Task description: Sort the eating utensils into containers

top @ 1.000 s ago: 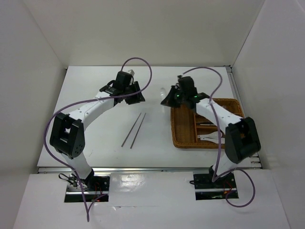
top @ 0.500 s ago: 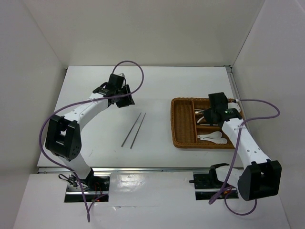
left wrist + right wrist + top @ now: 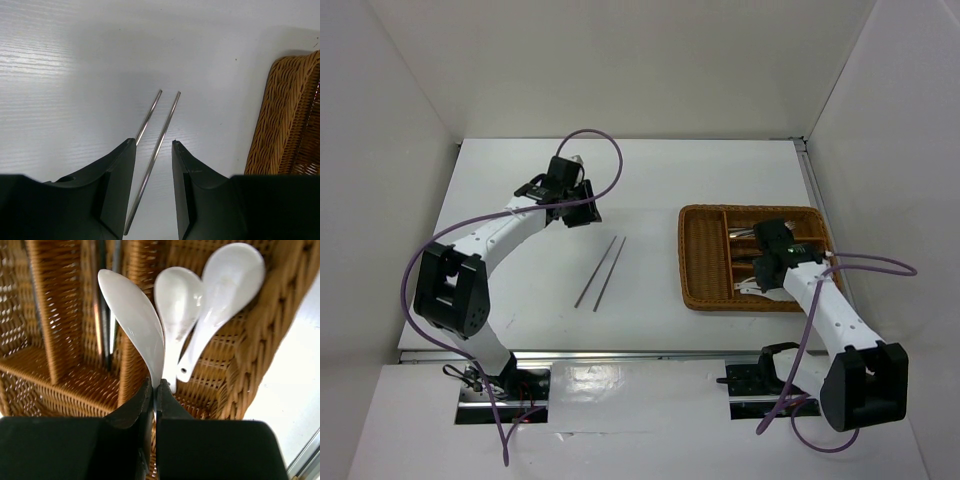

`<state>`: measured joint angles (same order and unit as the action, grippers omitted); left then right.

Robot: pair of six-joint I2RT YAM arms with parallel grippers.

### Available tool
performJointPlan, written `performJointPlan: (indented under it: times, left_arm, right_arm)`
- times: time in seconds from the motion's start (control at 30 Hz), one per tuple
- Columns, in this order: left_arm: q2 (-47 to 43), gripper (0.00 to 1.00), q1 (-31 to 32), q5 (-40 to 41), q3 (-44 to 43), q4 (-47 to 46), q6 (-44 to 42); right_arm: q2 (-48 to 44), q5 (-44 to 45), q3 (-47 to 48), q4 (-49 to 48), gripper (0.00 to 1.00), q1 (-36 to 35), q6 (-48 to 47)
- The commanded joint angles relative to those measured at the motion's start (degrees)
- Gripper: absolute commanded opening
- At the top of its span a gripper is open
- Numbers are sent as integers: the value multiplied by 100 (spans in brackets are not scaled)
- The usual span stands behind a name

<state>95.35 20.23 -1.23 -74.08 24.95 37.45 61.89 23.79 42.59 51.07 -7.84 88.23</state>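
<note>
Top external view: white table [image 3: 650, 180], with the left arm reaching toward 1 o'clock and the right arm toward 11 o'clock.
Unsorted things: pair of thin dark straight chopsticks [image 3: 601, 272], lying side by side on the bare table, well apart from the brown woven wicker rectangular tray [image 3: 684, 255] at their 3 o'clock.
Long axis: the chopsticks run from 1 o'clock to 7 o'clock in the top view.
Left claw [image 3: 153, 145]: partly open and holding nothing, hovering above the table with the chopsticks toward its 5 o'clock.
Left wrist view: both chopsticks run up through the gap between the two black fingers [image 3: 117, 175], tips toward 12 to 1 o'clock. The tray wall shows at 3 o'clock. Height above the table cannot be told.
Right claw [image 3: 154, 387]: closed tight on the handle of one white short glossy spoon [image 3: 132, 320], bowl toward 11 o'clock, held over the tray.
Right wrist view: two further white spoons [image 3: 180, 300] lie together in the compartment below. Thin straight sticks [image 3: 102, 315], probably chopsticks, lie in the neighbouring slot at 9 o'clock.
Governing relation (judgement): the left arm is the nearer to the chopsticks, and its closing direction crosses their long axis, so a straight descent should bracket both.
Risk (judgement): the sticks splay slightly, so one may escape the pinch.
Step in hand (judgement): the held spoon is about to join its fellows, and the chopsticks are not yet sorted.
</note>
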Motion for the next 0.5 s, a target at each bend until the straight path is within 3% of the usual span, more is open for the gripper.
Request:
performJointPlan:
  times: [0.0, 0.1, 0.3, 0.47]
  left_arm:
    - [-245, 48, 16, -26, 43, -16, -107]
    - [-192, 48, 16, -26, 43, -16, -107]
    - [-245, 48, 16, -26, 236, -16, -265]
    - [-245, 48, 16, -26, 350, -69, -388]
  right_arm:
    - [-107, 372, -102, 237, 0, 19, 537]
    - [-54, 372, -154, 88, 0, 19, 538]
    - [-1, 266, -154, 87, 19, 19, 538]
    - [-1, 152, -207, 35, 22, 19, 486]
